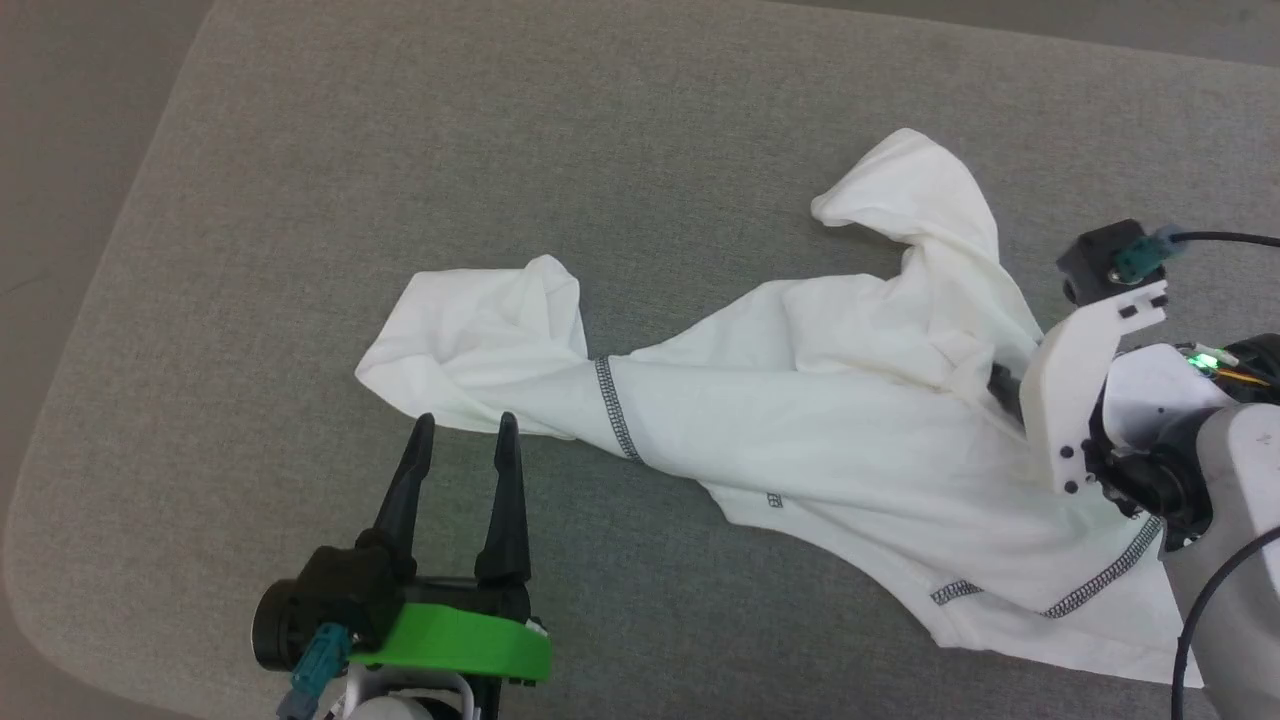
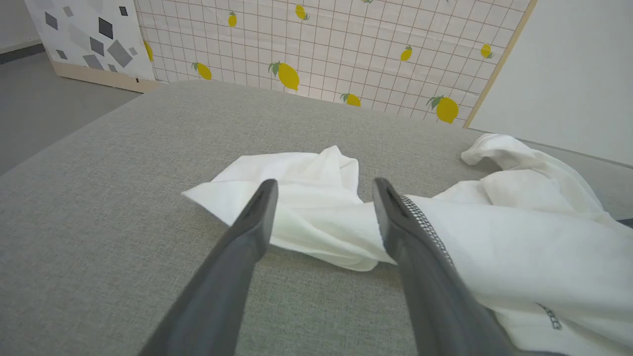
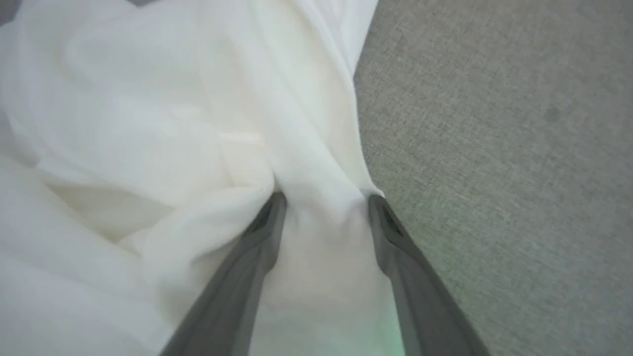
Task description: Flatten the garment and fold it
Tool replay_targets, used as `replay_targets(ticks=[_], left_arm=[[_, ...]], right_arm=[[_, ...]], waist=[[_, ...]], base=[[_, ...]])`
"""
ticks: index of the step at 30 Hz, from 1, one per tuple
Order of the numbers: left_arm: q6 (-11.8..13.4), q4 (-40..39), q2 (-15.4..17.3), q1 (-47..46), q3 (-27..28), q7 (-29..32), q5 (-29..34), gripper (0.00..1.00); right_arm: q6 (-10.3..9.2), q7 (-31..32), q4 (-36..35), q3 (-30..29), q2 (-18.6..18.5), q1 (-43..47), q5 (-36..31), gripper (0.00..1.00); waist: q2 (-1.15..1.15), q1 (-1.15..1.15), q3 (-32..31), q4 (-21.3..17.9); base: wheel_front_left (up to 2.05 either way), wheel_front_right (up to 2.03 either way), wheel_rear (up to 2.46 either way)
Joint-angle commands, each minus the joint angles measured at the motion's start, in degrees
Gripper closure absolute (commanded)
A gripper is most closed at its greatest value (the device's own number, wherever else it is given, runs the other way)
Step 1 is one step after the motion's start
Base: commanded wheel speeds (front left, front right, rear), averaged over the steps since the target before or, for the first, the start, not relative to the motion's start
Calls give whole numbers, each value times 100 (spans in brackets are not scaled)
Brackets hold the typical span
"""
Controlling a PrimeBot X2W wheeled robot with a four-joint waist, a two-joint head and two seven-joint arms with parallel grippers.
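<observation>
We find the garment (image 1: 850, 430) lying crumpled across the grey fabric-covered tabletop (image 1: 400, 150). It runs from a bunched sleeve end near the middle to a broader part at the robot's right, where dark zigzag stitching shows. The left tool (image 1: 466, 420) sits just beside the sleeve end, its two dark fingers spread wide with nothing between them (whether the tips touch the cloth, we cannot tell). The right tool (image 3: 326, 198) is down in the garment's right part. Its fingers stand well apart, and a gathered fold of white cloth between them meets both tips without being pinched flat. Beyond the tabletop stands a lemon-patterned panel (image 2: 296, 49).
</observation>
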Motion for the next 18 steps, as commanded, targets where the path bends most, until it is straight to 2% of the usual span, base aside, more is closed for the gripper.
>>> replay_targets(ticks=[1, 5, 9, 14, 15, 17, 18], left_arm=[[43, 19, -19, -100, 3, -21, -104, 0], [68, 52, -19, -84, 32, -21, -138, 0], [69, 73, -19, -85, 5, -21, -211, 0], [69, 67, -19, -176, -128, -21, -327, 0], [73, 81, -19, -219, -179, -21, -353, 0], [76, 87, -19, -274, -237, -22, -387, 0], [90, 92, -19, -322, -282, -22, -410, 0]], right_arm=[[-8, -90, 134, -57, 47, 43, -44, 100], [-8, -485, 77, -245, 74, -119, -92, 100], [-8, -774, -65, -371, -117, -490, -65, 100], [-8, -871, -132, -507, -701, -1049, -253, 100], [-8, -848, -69, -583, -927, -1233, -371, 100], [-8, -841, 40, -718, -1142, -1387, -506, 100], [-8, -928, 143, -771, -1394, -1507, -704, 100]], waist=[[0, 0, 13, 44], [0, 0, -56, 24], [0, 0, -81, 20], [0, 0, 110, 131], [0, 0, 234, 197], [0, 0, 365, 286], [0, 0, 497, 376]], base=[[0, 0, 0], [0, 0, 0], [0, 0, 0], [0, 0, 0], [0, 0, 0], [0, 0, 0], [0, 0, 0]])
